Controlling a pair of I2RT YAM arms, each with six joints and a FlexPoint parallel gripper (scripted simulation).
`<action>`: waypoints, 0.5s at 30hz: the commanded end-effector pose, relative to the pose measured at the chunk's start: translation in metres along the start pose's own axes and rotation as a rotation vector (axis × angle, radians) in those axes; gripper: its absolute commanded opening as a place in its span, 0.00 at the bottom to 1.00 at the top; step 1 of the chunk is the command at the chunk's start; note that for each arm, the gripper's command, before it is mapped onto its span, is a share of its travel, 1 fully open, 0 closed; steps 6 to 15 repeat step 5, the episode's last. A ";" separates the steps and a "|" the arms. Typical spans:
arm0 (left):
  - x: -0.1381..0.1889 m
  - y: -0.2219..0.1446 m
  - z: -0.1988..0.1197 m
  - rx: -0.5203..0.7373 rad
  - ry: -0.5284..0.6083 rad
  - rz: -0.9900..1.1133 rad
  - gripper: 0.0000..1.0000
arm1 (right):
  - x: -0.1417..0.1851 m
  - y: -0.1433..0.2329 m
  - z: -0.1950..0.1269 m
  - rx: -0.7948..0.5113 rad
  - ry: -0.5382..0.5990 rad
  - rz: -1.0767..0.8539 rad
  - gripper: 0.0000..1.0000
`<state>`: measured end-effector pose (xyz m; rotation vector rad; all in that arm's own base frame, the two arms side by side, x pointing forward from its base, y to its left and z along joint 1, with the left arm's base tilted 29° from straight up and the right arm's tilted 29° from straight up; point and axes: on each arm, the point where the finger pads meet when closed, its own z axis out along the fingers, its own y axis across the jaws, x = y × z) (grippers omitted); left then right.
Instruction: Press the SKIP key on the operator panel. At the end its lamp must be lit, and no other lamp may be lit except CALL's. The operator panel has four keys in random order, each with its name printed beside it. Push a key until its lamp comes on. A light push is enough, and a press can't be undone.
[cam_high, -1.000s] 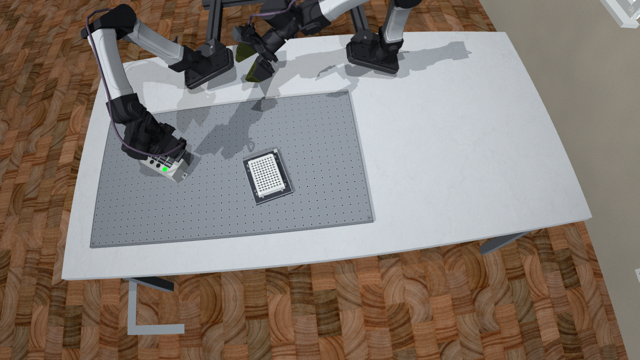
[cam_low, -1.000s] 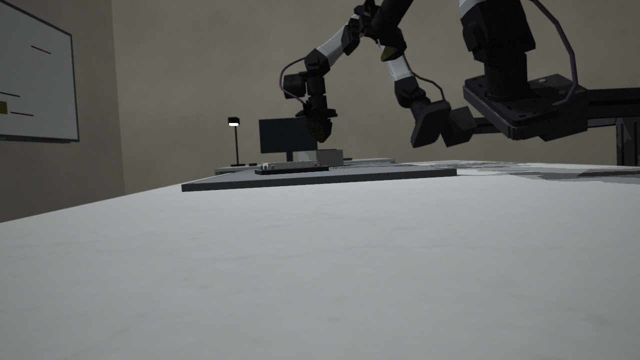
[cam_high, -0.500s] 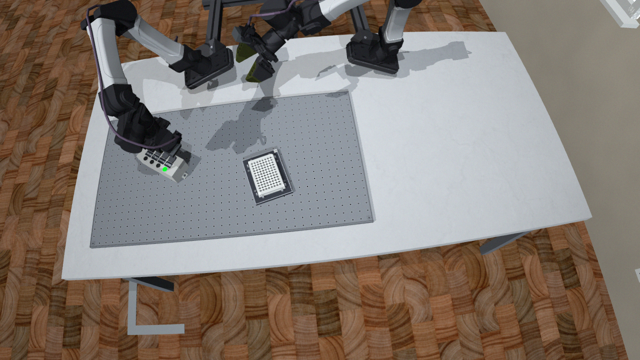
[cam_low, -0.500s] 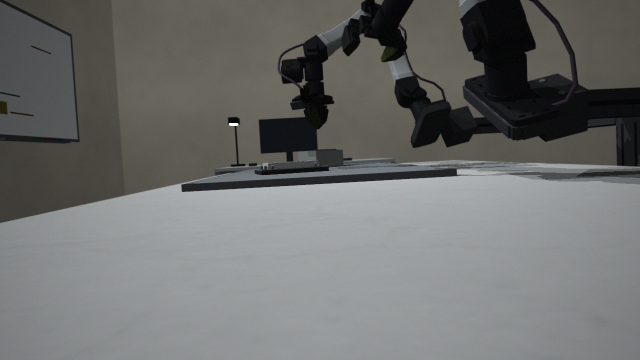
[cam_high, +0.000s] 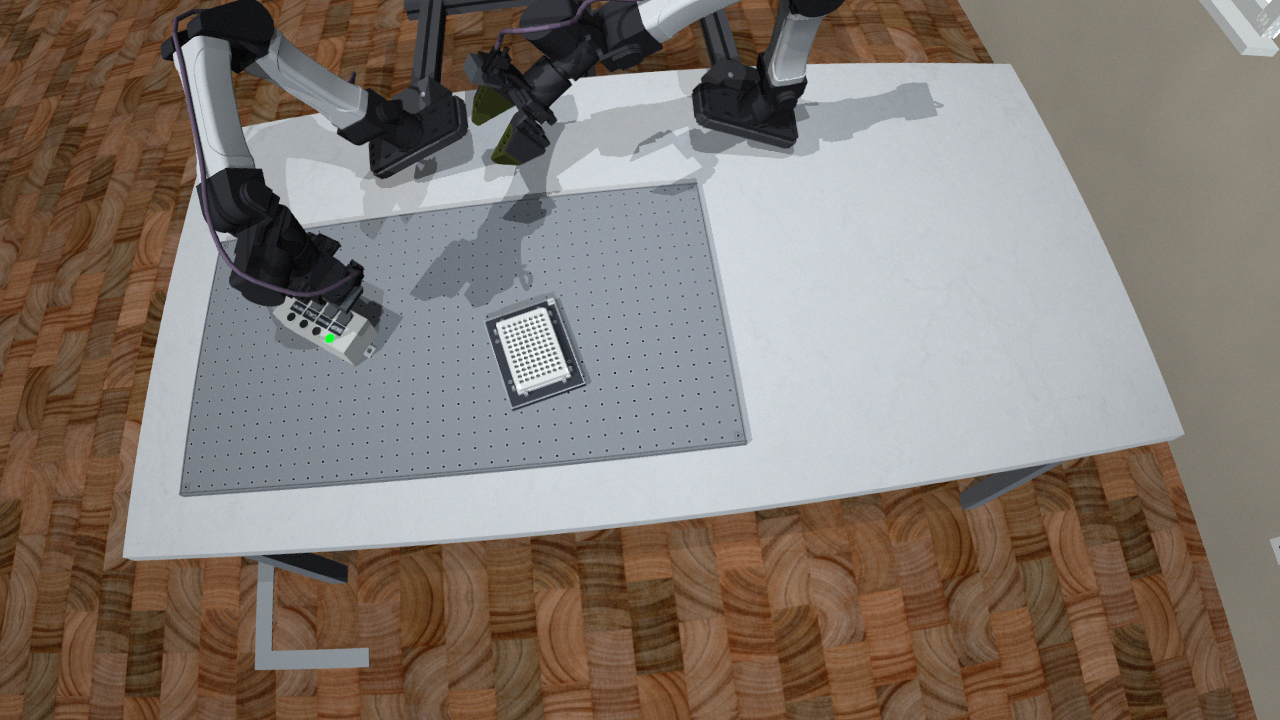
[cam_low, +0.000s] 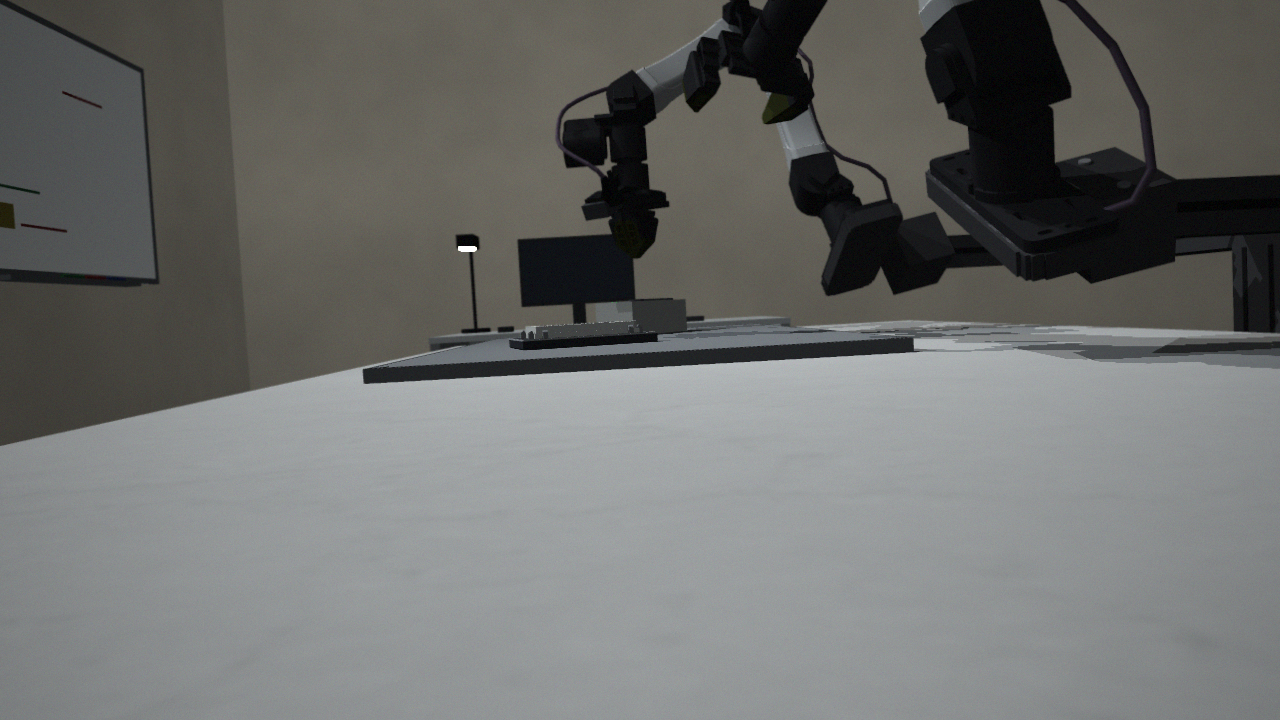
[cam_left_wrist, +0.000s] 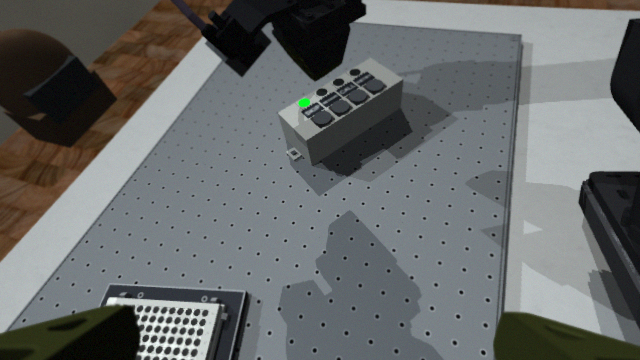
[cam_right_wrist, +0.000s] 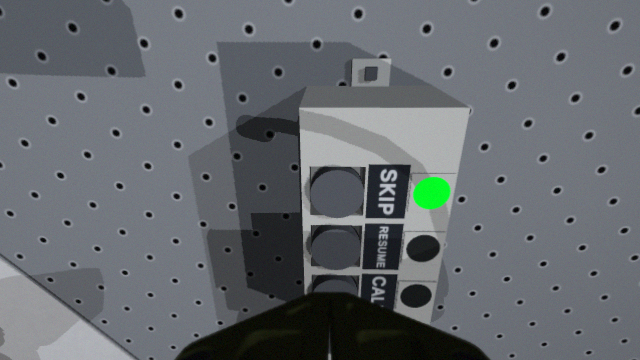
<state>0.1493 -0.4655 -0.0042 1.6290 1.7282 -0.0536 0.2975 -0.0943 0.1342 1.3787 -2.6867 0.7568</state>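
Right wrist view has the SKIP lamp (cam_right_wrist: 432, 193) lit, box (cam_right_wrist: 385, 140) near the desk's left end in the top view. Right claw (cam_right_wrist: 330, 325) is pressed together above it; sloppy drift downward could bump RESUME.

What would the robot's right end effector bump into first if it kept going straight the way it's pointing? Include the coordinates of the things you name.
Probably the top of the operator panel (cam_high: 344, 347) (cam_low: 664, 316) (cam_left_wrist: 357, 127) (cam_right_wrist: 360, 145), below the right end effector (cam_high: 352, 299) (cam_low: 633, 250) (cam_left_wrist: 318, 78) (cam_right_wrist: 329, 308). I can't tell exactly which spot, or how big the gap is.
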 end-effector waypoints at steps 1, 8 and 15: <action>-0.020 0.008 -0.008 -0.015 -0.037 -0.027 1.00 | -0.002 -0.009 -0.015 0.045 -0.020 0.016 0.00; -0.020 0.008 -0.008 -0.015 -0.037 -0.027 1.00 | -0.002 -0.009 -0.015 0.045 -0.020 0.016 0.00; -0.020 0.008 -0.008 -0.015 -0.037 -0.027 1.00 | -0.002 -0.009 -0.015 0.045 -0.020 0.016 0.00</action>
